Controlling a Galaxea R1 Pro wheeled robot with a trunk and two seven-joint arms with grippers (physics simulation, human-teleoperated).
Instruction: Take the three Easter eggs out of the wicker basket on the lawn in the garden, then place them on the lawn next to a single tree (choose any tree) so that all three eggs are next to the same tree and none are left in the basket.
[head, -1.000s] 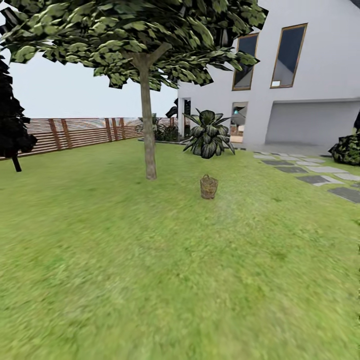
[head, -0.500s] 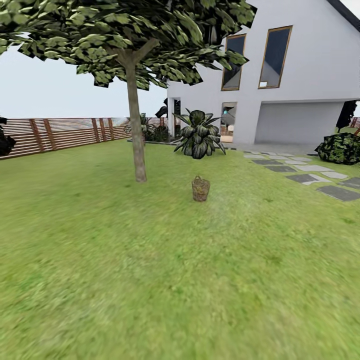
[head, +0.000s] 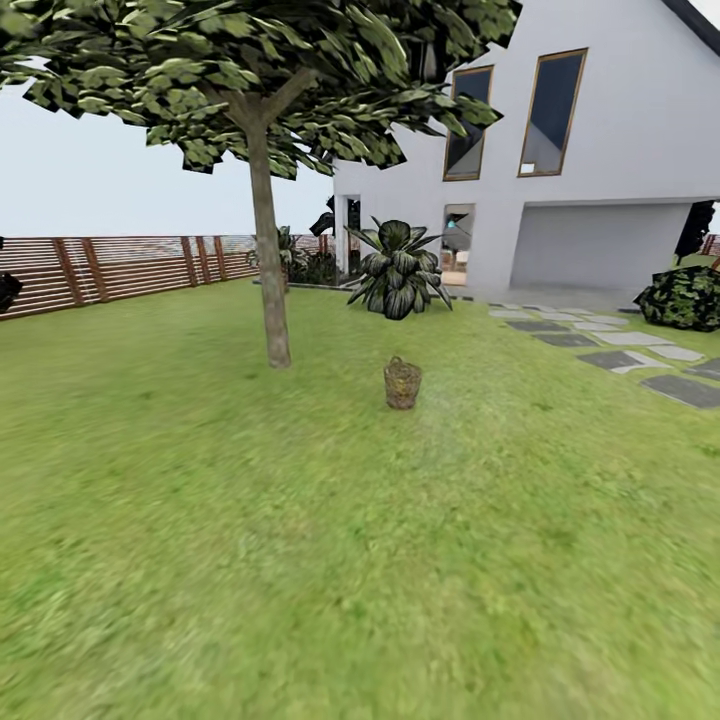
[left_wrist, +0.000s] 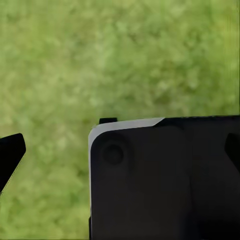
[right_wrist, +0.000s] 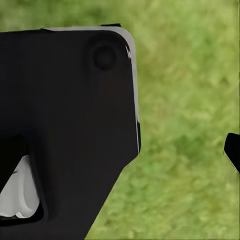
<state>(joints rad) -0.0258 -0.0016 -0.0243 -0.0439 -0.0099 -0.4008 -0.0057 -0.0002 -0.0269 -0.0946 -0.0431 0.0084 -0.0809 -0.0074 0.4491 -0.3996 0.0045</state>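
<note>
One small round basket of woven tan-brown wicker (head: 402, 384) stands upright on the wide, mottled green lawn (head: 330, 560), sitting a touch lower in the head view than half a second ago as the whole scene has shifted with the camera. To its left, near but apart, rises the tall tree with a bare pale grey-brown trunk (head: 267, 270); the brown slatted fence (head: 120, 268) runs behind, the white house (head: 600, 150) and grey stepping stones (head: 620, 355) to the right. Eggs inside the basket cannot be made out at this distance. Both wrist views show blurred grass behind dark housings: the left gripper (left_wrist: 10, 155) and right gripper (right_wrist: 232, 150) each show two black fingertips at opposite frame edges, spread wide open.
</note>
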